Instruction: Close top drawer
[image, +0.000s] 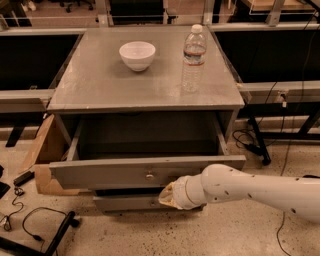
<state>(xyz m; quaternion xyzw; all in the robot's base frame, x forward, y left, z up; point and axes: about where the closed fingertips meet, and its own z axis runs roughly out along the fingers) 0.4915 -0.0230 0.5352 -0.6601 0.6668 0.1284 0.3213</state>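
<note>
Speckled floor (150, 235); arm (260, 190) stretched low, claw (169, 195) at open top drawer (110, 172) front.

Pincer (169, 195) under top drawer (100, 174) front, partly hiding lower drawer (125, 202); arm (260, 192) cut off at right edge.

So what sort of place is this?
Likely a lab or workshop: bare speckled floor, loose cables, metal-framed benches flanking the cabinet. The gripper is low at the front of the open top drawer, right of its knob.
</note>
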